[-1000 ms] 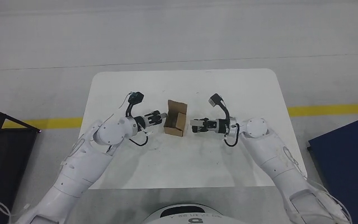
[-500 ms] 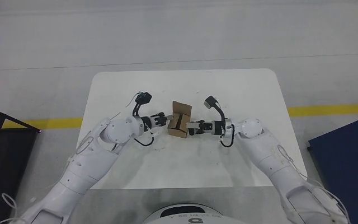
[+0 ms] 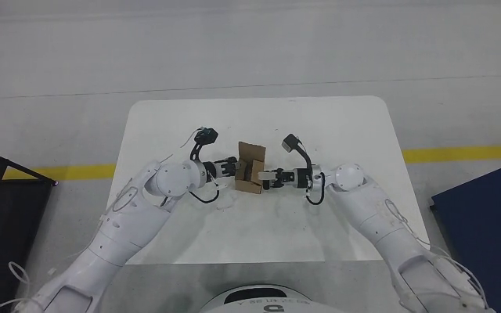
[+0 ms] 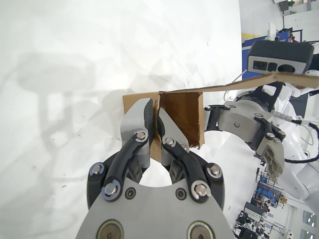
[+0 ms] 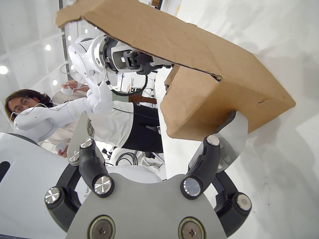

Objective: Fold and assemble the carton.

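Cardboard carton (image 3: 249, 168), left hand (image 4: 153, 108) pinching | right hand (image 5: 158, 116) spread alongside | white table (image 3: 337, 133)

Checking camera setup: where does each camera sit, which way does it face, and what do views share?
Top view: above the arms, facing down at the table; both arms meet at the carton.
Left wrist view: on that wrist, looking along left jaws shut on a carton wall; right arm beyond.
Right wrist view: on that wrist, looking along right jaws, open by the carton; left arm beyond.
All share the carton.
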Robot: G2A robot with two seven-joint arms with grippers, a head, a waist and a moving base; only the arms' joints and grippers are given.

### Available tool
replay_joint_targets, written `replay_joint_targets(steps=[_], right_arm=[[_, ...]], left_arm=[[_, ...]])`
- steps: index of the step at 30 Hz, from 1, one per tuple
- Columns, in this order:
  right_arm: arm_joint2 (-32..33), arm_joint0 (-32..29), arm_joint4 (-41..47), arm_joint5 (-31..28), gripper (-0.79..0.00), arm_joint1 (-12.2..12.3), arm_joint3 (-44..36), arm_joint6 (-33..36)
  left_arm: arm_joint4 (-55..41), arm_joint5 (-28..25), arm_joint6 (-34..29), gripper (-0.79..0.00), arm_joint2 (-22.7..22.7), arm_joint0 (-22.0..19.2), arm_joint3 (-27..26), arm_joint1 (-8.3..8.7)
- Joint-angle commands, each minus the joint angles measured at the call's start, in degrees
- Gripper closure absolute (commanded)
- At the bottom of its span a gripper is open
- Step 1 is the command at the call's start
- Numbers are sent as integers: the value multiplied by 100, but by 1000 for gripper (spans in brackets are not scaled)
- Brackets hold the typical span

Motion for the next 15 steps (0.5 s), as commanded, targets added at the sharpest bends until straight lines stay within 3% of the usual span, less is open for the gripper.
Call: replay_joint_targets(steps=[1, 5, 6, 7, 15], right_arm=[[-4, 7, -14, -2, -785, 2, 2, -9], [6, 20, -91, -63, -785, 14, -26, -59], [15, 22, -148, -89, -785, 20, -40, -98], [24, 20, -229, -121, -785, 27, -64, -156], [299, -145, -595, -416, -785, 126, -478, -704]], left_arm=[[52, 61, 8, 0, -19, 6, -37, 1], [177, 192, -15, 0, -57, 33, -162, 7], [192, 209, -24, -188, -70, 41, -193, 8], [199, 214, -29, -767, -85, 51, -217, 10], [59, -40, -11, -785, -383, 243, -184, 55]])
